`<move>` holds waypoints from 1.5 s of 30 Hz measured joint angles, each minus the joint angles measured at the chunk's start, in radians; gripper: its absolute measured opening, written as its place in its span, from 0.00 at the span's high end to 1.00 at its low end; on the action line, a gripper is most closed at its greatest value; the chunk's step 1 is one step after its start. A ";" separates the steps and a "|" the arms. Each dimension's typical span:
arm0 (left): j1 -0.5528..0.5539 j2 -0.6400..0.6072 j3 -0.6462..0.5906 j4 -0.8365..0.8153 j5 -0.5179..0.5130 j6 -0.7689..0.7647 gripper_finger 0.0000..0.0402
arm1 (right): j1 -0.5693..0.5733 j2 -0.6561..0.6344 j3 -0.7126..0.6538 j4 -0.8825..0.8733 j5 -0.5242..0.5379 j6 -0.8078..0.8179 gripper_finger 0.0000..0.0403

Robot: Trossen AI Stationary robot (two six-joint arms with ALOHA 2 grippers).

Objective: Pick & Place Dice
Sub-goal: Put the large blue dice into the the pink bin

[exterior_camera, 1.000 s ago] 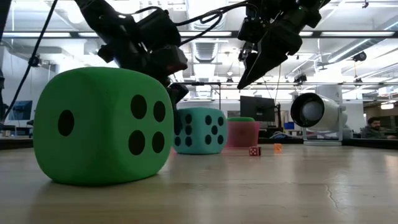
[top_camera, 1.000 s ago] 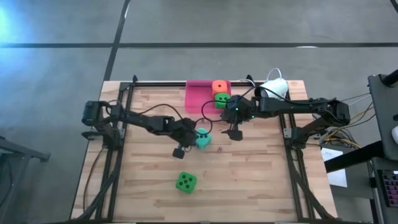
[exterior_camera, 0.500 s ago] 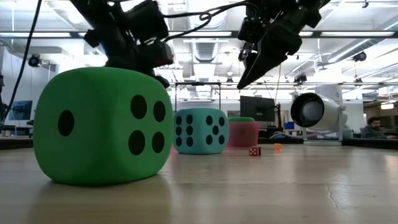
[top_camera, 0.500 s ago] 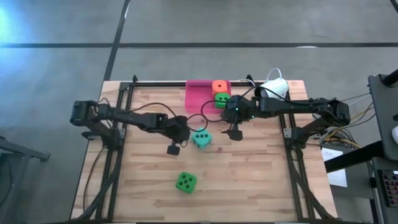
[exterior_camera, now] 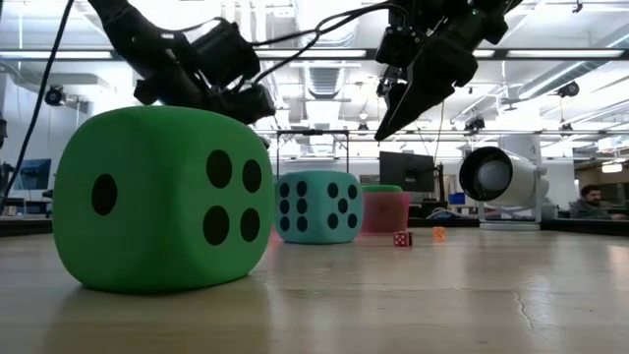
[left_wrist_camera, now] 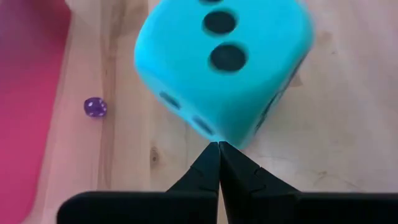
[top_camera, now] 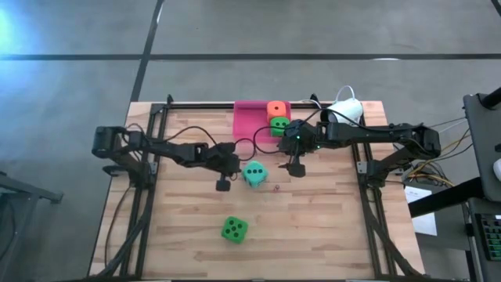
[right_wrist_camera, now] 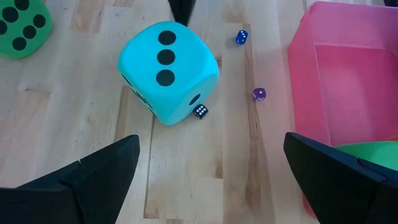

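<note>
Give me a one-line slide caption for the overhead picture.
Two robot arms flank a teal die; orange die and green die sit in a pink bin.

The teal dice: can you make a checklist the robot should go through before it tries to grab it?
1. Teal dice loose on the wooden table, nothing holding it: ok.
2. Right gripper fingers wide open, ready to close: ok.
3. Left gripper fingers shut, tip right beside the teal dice, in the way: not ok.
4. Pink bin has room left next to the orange dice and a green dice: ok.
5. Tiny dice against the teal dice could get nudged: not ok.
</note>
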 joint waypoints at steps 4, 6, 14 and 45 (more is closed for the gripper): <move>0.002 0.036 -0.001 0.061 0.010 0.006 0.98 | 0.000 0.000 0.000 0.004 0.000 -0.003 0.02; 0.000 0.048 -0.001 0.102 0.015 0.007 0.98 | 0.000 0.000 0.000 0.008 -0.001 -0.003 0.02; 0.002 0.044 -0.001 0.114 0.011 0.034 0.98 | 0.000 0.000 0.000 0.007 -0.002 -0.002 0.02; 0.000 -0.677 -0.172 -0.187 -0.035 0.029 0.98 | 0.041 0.000 0.000 0.059 -0.001 0.080 0.02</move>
